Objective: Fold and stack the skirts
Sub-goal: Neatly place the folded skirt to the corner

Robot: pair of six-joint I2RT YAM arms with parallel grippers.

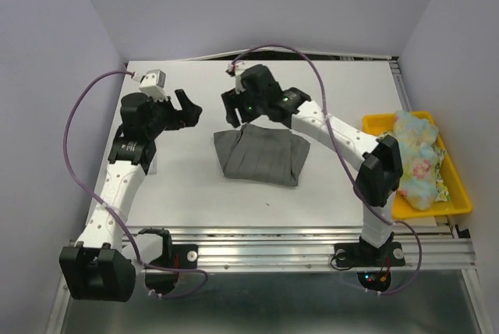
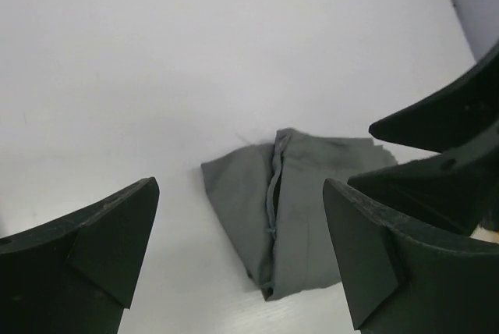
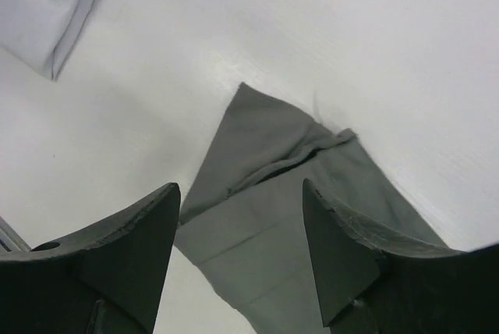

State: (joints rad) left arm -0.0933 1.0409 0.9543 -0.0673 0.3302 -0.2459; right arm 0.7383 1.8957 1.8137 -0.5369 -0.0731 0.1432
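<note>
Grey skirt point(image 1: 261, 156) lies flat at the centre of the tabletop point(image 1: 327, 84). It looks part-folded: a flap is doubled over along its 3 o'clock side, and the wrist views show a seam line running down the panel.

Floral cloth point(image 1: 417, 158) is heaped in the yellow tray point(image 1: 429, 211), well apart at 3 o'clock. The right wrist view shows a pale folded cloth point(image 3: 47, 6) lying clear of the grey one, probably a skirt already done.

Right end effector point(image 3: 240, 186) is released and empty, and hovers over the grey skirt's corner at about 11 o'clock. Left end effector point(image 2: 238, 186) is also released and empty. It hangs off the skirt's edge at 10 o'clock and looks across the cloth.

Step in hand, by my reading, is to take that far corner for the next fold. To do it well:
- Drop the right fingers onto the corner itself, not the mid-panel, and pinch every layer there. The doubled edge may split if only the top ply is caught.
- Bring the left end effector to the matching corner on the same edge so both lift level.
- Carry the edge low toward 6 o'clock. Limp cloth sags and drags the lower layer if it is lifted high.
- Lay the edges flush before letting go.
</note>
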